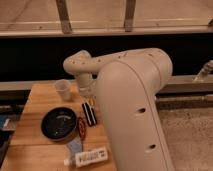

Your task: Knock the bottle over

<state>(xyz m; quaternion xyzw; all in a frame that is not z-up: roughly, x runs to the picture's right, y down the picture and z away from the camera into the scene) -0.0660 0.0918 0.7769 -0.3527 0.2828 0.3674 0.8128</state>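
Already the bottle [86,158] lies flat at the near edge of the wooden desk [30,150], just near of the black bowl [59,123]; long axis runs left-right, white cap pointing left. Judgement: knock looks done; best finish is lifting the arm clear without rolling it off the edge. Gripper [88,96] hangs above the striped block [89,114]; grip state cannot be told.
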